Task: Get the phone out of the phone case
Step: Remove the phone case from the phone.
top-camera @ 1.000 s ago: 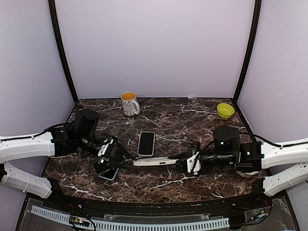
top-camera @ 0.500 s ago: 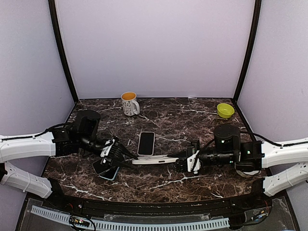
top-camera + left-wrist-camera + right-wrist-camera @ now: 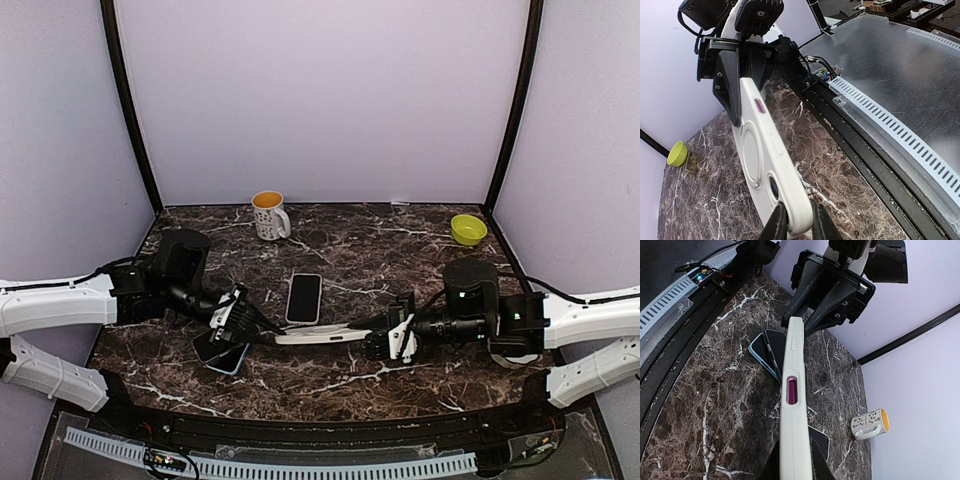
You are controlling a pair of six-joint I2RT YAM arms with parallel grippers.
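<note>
A white phone case (image 3: 318, 334) hangs level above the table between my two grippers, with the phone still inside. My left gripper (image 3: 262, 331) is closing on its left end and my right gripper (image 3: 378, 336) is shut on its right end. In the left wrist view the case's back (image 3: 758, 155), with its ring and camera hole, runs up from my left gripper (image 3: 796, 226) to the right gripper. In the right wrist view I see the case's edge (image 3: 791, 390) with a purple button in a slot, pinched in my right gripper (image 3: 793, 467).
A black phone (image 3: 304, 298) lies face up at mid table. A blue-cased phone and a dark one (image 3: 222, 352) are stacked under the left gripper. A white mug (image 3: 268, 214) stands at the back left and a green bowl (image 3: 467, 229) at the back right.
The right gripper has kept its hold, and the left gripper has closed further. The left gripper and the case's left end are about where they were.
</note>
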